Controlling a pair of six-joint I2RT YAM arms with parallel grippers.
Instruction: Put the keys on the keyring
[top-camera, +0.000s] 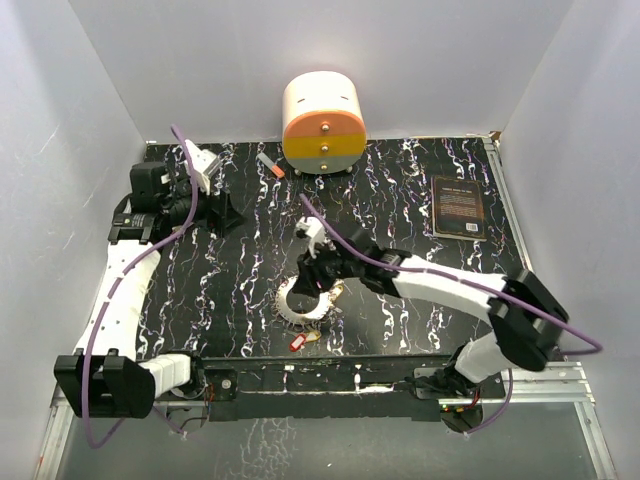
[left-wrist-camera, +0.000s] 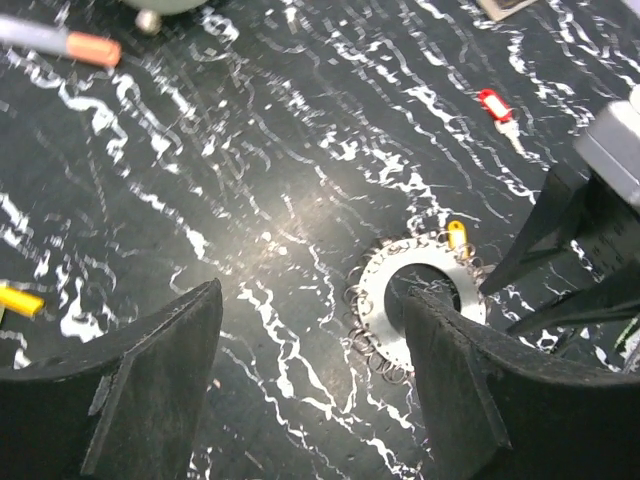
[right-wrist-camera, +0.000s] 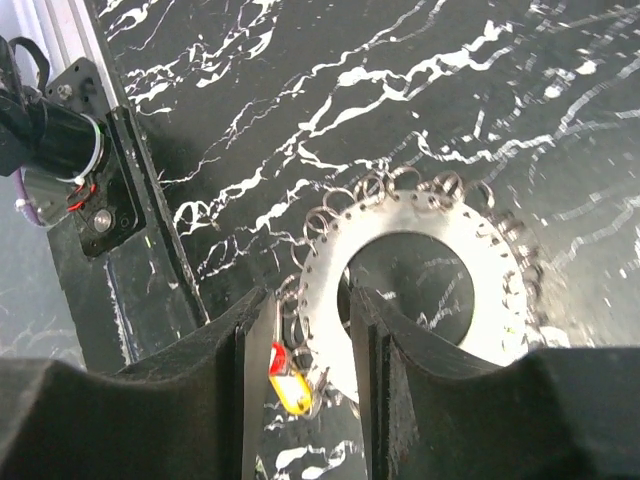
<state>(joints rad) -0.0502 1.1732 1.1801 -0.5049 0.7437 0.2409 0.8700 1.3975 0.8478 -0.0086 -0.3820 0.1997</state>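
The keyring (top-camera: 298, 308) lies flat on the black marbled table, a silver toothed ring (right-wrist-camera: 420, 235) with small wire loops round its rim. My right gripper (top-camera: 312, 283) is above it and open (right-wrist-camera: 307, 300). Both fingers hover over the ring, with its band not between them. A yellow key (right-wrist-camera: 291, 388) with a red bit above it lies beside the ring. A red key (top-camera: 296, 342) lies on the table in front of the ring. My left gripper (left-wrist-camera: 315, 290) stands open and holds nothing, short of the keyring (left-wrist-camera: 425, 300).
A cream-and-orange drawer unit (top-camera: 323, 123) stands at the back. To the left of it lies an orange-tipped marker (top-camera: 271, 166). A dark book (top-camera: 460, 207) lies at the right. A small yellow piece (left-wrist-camera: 20, 299) shows at the left wrist view's left edge.
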